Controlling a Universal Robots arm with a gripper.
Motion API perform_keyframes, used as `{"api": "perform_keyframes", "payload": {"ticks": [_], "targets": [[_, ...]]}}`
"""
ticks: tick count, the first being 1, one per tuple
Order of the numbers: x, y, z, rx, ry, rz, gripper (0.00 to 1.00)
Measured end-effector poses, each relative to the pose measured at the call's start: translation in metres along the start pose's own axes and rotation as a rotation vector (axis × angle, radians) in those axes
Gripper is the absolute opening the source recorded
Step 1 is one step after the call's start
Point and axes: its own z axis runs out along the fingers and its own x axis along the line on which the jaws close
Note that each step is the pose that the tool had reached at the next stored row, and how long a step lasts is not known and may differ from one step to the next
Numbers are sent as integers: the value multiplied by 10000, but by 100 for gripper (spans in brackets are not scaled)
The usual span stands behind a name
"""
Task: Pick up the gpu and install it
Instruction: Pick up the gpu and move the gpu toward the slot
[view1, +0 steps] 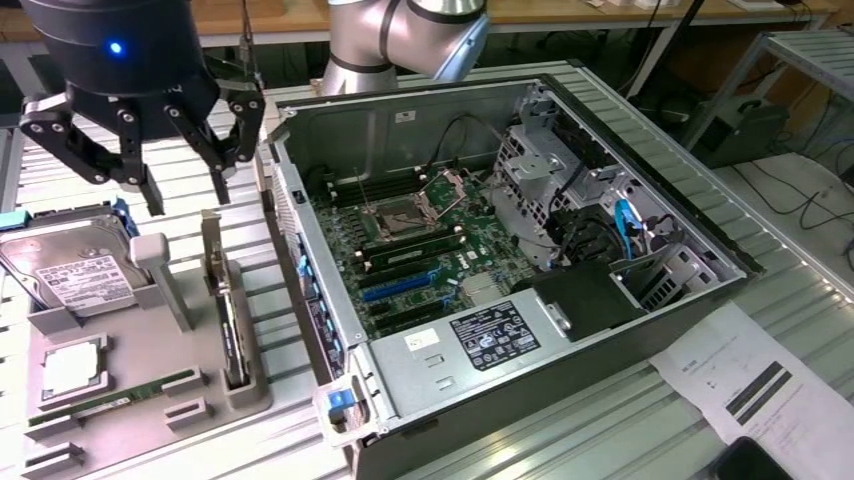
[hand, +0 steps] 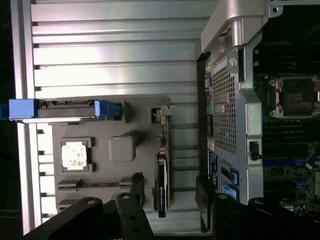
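Gripper (view1: 187, 195) is hanging at eleven o'clock in the exterior view, above the far end of the tray (view1: 167, 345). You are looking at fingers (view1: 144, 180) spread wide and gripping nothing.

The gpu (view1: 230, 335) is standing on edge in a slot along the tray's three o'clock side. Its silver bracket end is pointing toward twelve. It is sitting just beside the outer wall of the case (view1: 441, 400) and apart from the gripper. No finger is touching it.

In the wrist view the gpu (hand: 161, 185) is showing edge-on, falling between the two fingers (hand: 136, 192).

Other tray contents, exterior view:
- The hard drive (view1: 67, 270) is lying tilted at the tray's ten o'clock corner.
- The CPU (view1: 70, 368) is resting at about eight o'clock.
- A RAM stick (view1: 114, 395) is lying near six o'clock.

The case is lying open at the centre, with the motherboard (view1: 427, 250) facing up. A paper (view1: 747, 380) is lying on the table (view1: 627, 430) at four o'clock, beside the case.
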Motion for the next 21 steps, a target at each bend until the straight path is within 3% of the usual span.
{"api": "perform_keyframes", "payload": {"ticks": [4, 9, 17, 21], "targets": [[0, -67, 70, 2, 2, 0, 54], [-5, -272, 171, 0, 0, 0, 54], [-2, -287, 319, 2, -1, 1, 54], [0, -290, 385, 94, -3, -2, 54]]}}
